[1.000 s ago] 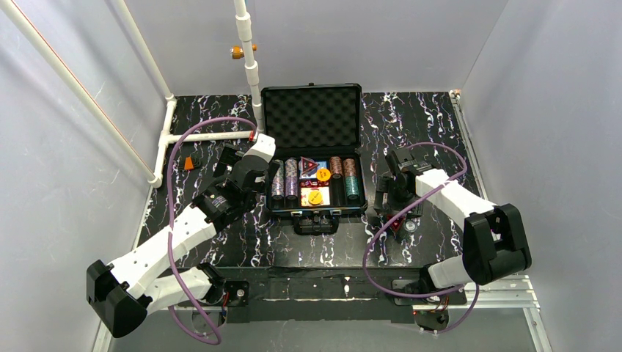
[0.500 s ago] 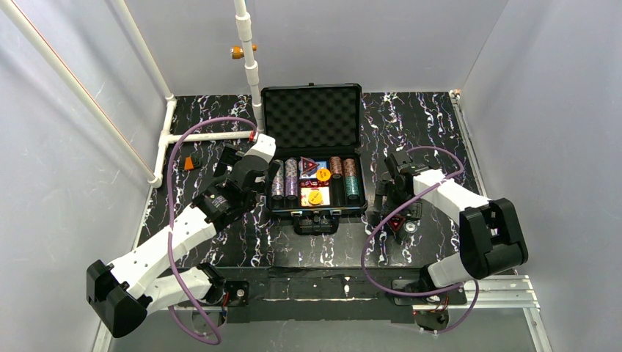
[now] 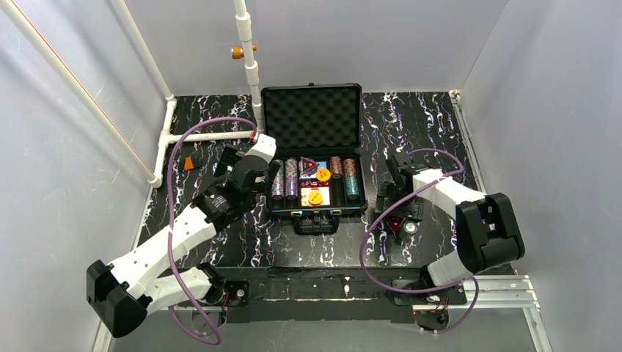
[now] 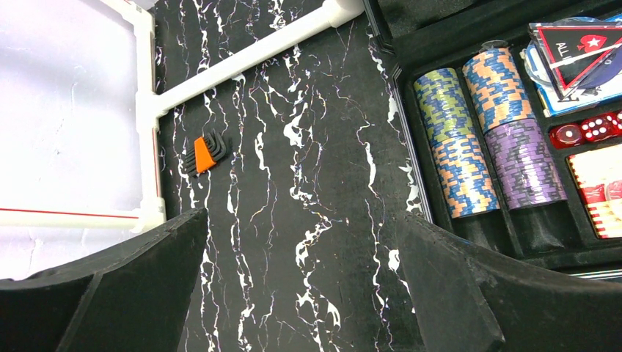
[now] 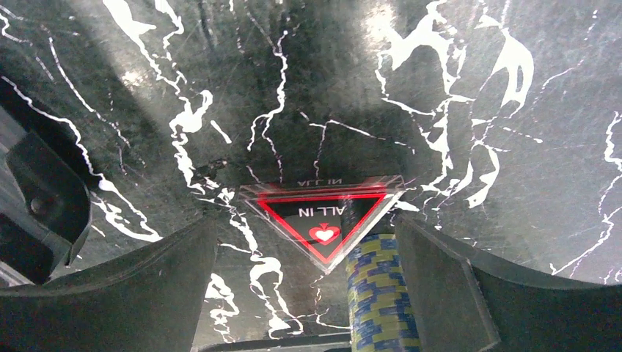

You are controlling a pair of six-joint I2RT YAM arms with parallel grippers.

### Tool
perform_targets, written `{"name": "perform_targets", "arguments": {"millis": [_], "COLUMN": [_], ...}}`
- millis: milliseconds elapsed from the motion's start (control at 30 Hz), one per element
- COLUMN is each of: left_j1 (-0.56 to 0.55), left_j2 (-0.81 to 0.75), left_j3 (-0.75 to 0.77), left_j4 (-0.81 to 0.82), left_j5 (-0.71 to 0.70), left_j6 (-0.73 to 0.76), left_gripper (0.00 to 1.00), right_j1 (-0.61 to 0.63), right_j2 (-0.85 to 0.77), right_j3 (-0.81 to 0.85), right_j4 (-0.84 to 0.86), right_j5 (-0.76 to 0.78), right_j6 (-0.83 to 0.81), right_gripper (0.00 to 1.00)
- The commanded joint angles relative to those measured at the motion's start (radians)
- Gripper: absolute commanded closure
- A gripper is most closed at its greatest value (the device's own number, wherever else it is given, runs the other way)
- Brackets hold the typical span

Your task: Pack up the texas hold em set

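Your right arm has swung its elbow inward and eased the right gripper (image 5: pixel 304 242) a little lower over the loose pieces, while your left arm has not shifted. The texas hold em set sits mid-table: its black case (image 3: pixel 314 213) lies open with the foam lid (image 3: pixel 312 117) upright, well off to the side of the right jaws and just outside the right-hand finger of the left gripper (image 4: pixel 302 220). Chip rows (image 4: pixel 469 147), red dice (image 4: pixel 587 130) and a card deck (image 4: pixel 598 183) are already seated in it. Still outside the case, a clear triangular plaque (image 5: pixel 323 224) lies centred between your right jaws, its tip over or against a blue-and-yellow chip stack (image 5: pixel 378 293) lying close to the right-hand finger. Both grippers stand wide open and hold nothing. The plaque looks thin and lies nearly flat, so closing too high would likely skid it away, and closing too low would scrape the fingers on the table (image 5: pixel 469 110). A finger catching the stack could scatter the chips. The plaque reads "ALL IN" inside a red outline, beside a small spade mark. A second plaque (image 4: pixel 579 55) in the case shows "ALL" and a red emblem. Ahead of your left jaws, an orange hex-key holder (image 4: pixel 204 154) lies apart by the white pipe (image 4: pixel 249 59).
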Motion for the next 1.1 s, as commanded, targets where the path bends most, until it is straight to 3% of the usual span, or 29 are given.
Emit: {"name": "perform_targets", "arguments": {"millis": [0,933,1067], "left_j1": [-0.001,-0.001,-0.001], "left_j2": [-0.022,-0.028,-0.030], "left_j3": [-0.003,-0.002,-0.003], "left_j4": [-0.004,-0.009,-0.009], "left_j5": [-0.007,-0.005,-0.005], "left_j6": [-0.004,-0.003,-0.005], "left_gripper": [0.01,0.01,0.00], "right_j1": [-0.023,-0.025,-0.026], "right_j2": [0.021,0.067,0.073], "right_j3": [0.001,0.011,0.022], "right_j4": [0.018,0.050,0.055], "right_j5": [0.016,0.041,0.042], "right_j6": [-0.015,-0.001,0.003], "right_gripper": [0.02,0.23,0.22]}}
